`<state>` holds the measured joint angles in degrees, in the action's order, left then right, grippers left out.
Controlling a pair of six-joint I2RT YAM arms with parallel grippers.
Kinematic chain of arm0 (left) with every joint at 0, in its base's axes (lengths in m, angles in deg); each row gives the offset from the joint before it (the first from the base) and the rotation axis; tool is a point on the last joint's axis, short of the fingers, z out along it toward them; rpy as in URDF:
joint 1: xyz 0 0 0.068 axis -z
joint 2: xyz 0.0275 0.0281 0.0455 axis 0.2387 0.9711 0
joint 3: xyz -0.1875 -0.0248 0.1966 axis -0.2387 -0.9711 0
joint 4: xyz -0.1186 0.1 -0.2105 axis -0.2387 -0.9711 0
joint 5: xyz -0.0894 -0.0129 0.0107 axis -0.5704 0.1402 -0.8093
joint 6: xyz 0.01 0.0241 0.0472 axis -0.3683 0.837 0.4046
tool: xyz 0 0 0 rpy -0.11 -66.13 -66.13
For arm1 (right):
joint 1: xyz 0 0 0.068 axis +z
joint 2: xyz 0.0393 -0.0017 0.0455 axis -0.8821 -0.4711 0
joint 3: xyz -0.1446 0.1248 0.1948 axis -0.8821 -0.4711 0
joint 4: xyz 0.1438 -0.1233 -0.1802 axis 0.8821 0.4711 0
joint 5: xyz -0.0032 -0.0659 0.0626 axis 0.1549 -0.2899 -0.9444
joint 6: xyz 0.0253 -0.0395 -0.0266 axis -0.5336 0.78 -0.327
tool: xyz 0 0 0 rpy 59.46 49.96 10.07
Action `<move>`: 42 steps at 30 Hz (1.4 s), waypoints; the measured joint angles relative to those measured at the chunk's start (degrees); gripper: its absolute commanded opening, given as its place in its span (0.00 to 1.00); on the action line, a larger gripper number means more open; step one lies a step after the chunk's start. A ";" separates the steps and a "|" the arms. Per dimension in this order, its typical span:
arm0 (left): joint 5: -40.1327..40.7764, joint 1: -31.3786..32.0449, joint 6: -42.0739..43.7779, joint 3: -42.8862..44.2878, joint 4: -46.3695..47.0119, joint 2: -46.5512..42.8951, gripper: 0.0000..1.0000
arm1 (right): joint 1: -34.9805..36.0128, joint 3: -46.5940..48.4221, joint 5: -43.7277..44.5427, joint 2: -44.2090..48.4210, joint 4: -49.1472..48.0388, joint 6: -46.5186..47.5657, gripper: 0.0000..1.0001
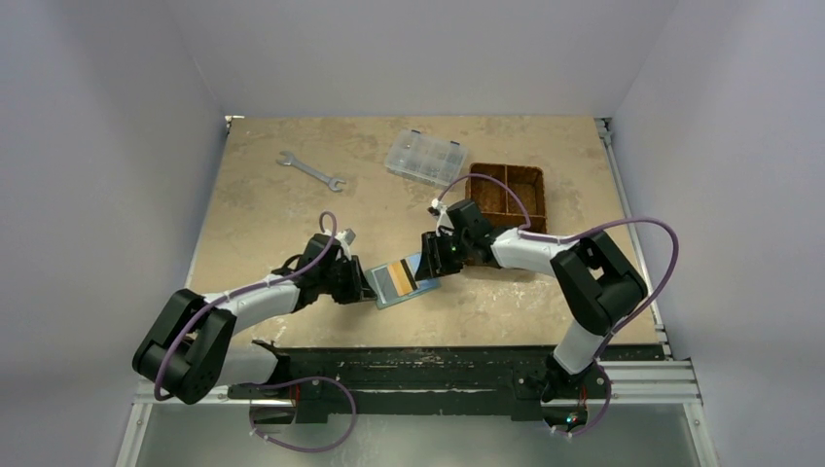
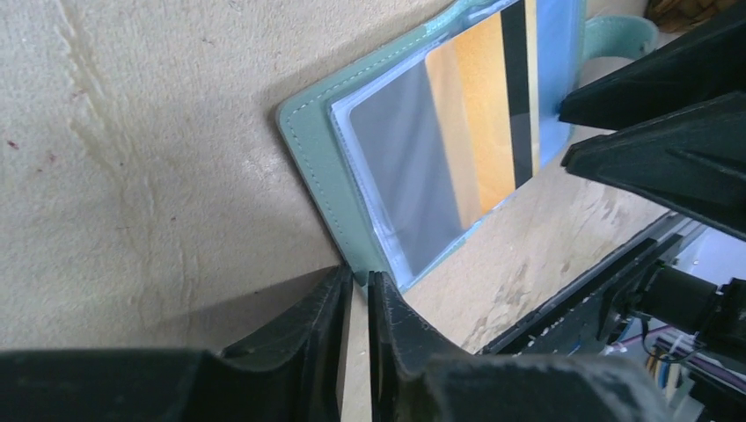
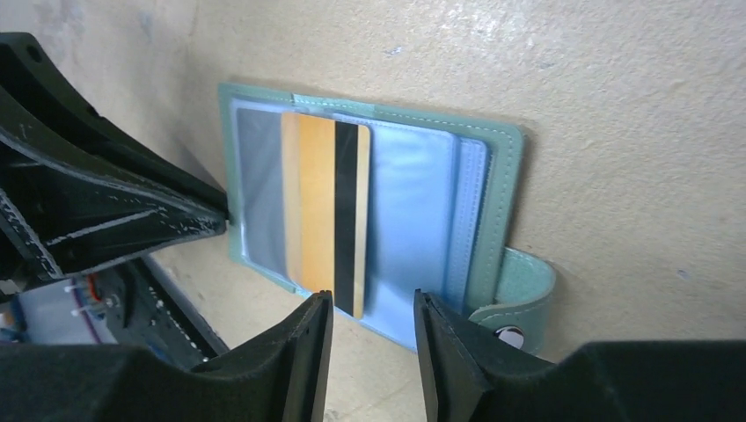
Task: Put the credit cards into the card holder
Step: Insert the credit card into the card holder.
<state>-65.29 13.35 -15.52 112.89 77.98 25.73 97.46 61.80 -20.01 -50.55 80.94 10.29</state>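
Note:
The sage-green card holder [image 1: 404, 282] lies open on the table between my two grippers, its pale blue clear pockets facing up [image 3: 413, 202]. An orange-gold card with a black stripe [image 3: 325, 211] sits in a pocket, and it lies fully within the holder's edges. It also shows in the left wrist view [image 2: 479, 114]. My left gripper [image 2: 361, 281] is closed to a thin gap on the holder's green corner [image 2: 308, 141]. My right gripper [image 3: 374, 303] is open and empty, just short of the card's black-striped side. The snap strap [image 3: 519, 294] curls beside it. No whitish cards are clearly visible.
A wrench [image 1: 309, 169], a clear compartment box [image 1: 425, 157] and a brown divided basket [image 1: 507, 199] lie at the back of the table. The basket is just behind my right arm. The table's black front rail [image 1: 438, 365] runs close below the holder.

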 measured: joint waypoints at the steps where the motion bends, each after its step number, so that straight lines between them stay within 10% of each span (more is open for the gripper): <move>1: 0.02 -0.02 0.15 0.13 -0.57 0.00 0.11 | 0.02 0.33 0.66 0.24 1.14 0.90 0.44; 27: -1.84 -0.02 0.72 0.63 2.40 3.19 0.01 | 2.80 7.19 -0.63 -5.92 1.64 2.78 0.21; 42: -2.49 -0.02 0.70 0.68 3.45 3.85 0.00 | 6.16 5.51 -4.70 -7.39 -10.82 -4.66 0.38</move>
<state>-67.78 13.32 -14.82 113.56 81.44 29.57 103.63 67.31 -24.71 -57.94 70.12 5.64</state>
